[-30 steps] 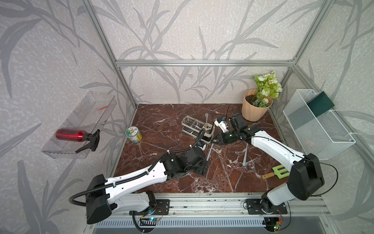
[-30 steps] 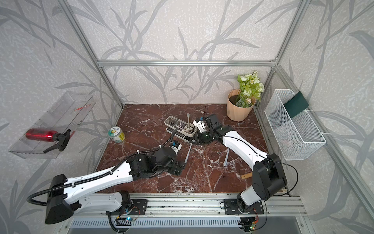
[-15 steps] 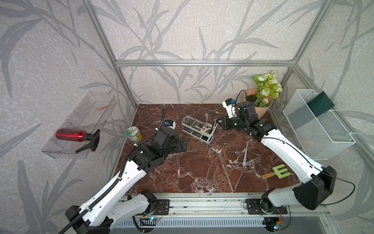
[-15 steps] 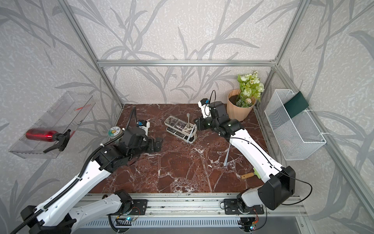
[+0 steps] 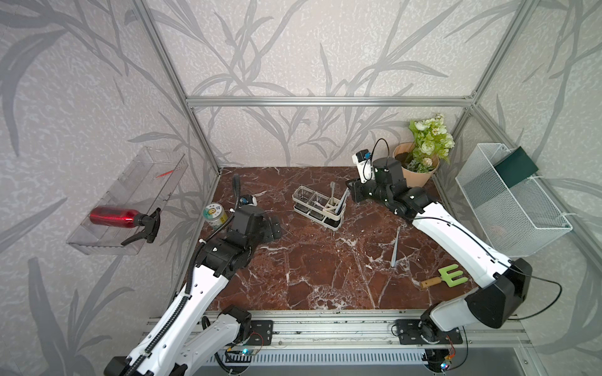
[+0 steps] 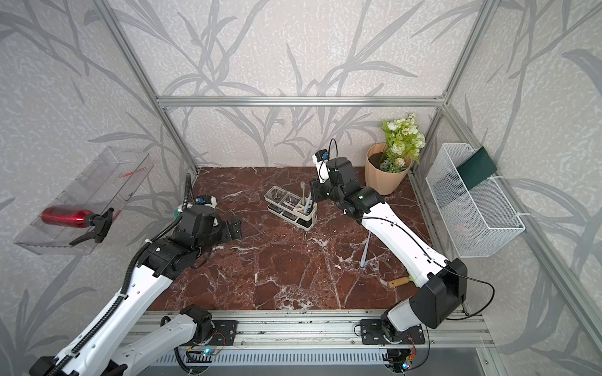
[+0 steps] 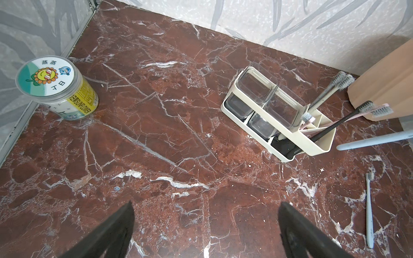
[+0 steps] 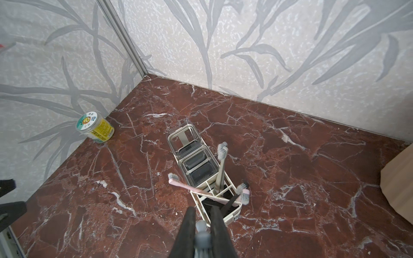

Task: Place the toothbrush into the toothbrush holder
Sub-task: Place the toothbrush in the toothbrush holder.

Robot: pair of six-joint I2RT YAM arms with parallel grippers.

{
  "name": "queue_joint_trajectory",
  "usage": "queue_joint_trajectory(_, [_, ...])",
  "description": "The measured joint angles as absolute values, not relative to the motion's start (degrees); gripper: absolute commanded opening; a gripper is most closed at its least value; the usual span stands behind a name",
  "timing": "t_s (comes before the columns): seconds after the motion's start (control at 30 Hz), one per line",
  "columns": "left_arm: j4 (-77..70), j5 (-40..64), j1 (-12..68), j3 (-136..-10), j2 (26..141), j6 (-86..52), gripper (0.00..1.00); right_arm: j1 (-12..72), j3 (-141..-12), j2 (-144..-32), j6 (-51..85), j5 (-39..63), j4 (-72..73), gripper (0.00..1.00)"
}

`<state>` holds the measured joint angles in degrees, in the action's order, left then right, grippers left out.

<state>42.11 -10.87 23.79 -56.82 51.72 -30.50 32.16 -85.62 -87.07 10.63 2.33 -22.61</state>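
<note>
Toothbrush [image 7: 375, 139] is clamped in the right pincer [image 8: 203, 212], at the slotted end of the holder [image 8: 232, 220] near the back edge of the desk [image 5: 309, 276]. Left pincer [image 7: 206, 204] gapes, empty. Next, likely: tip upright, lower into a free slot, release.

Pale textured walls [image 5: 293, 48] with grey leaf pattern, aluminium frame bars [image 5: 325, 101] at the corners, red-brown marble desk [image 5: 309, 270] veined white, clear wall shelf [image 5: 130, 185], soft even light.

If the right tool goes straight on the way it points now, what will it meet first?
Probably the slotted end of the toothbrush holder, where other brushes stand. The toothbrush held in the right tool would likely touch first; depth is unclear.
</note>
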Motion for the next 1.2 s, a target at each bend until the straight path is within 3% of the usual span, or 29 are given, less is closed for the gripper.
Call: queue_joint_trajectory(1.2, [41.9,-8.6,22.3,-56.2,51.7,-30.6,0.99,34.4,-84.2,-101.0,9.2,-0.6,-15.7,0.0])
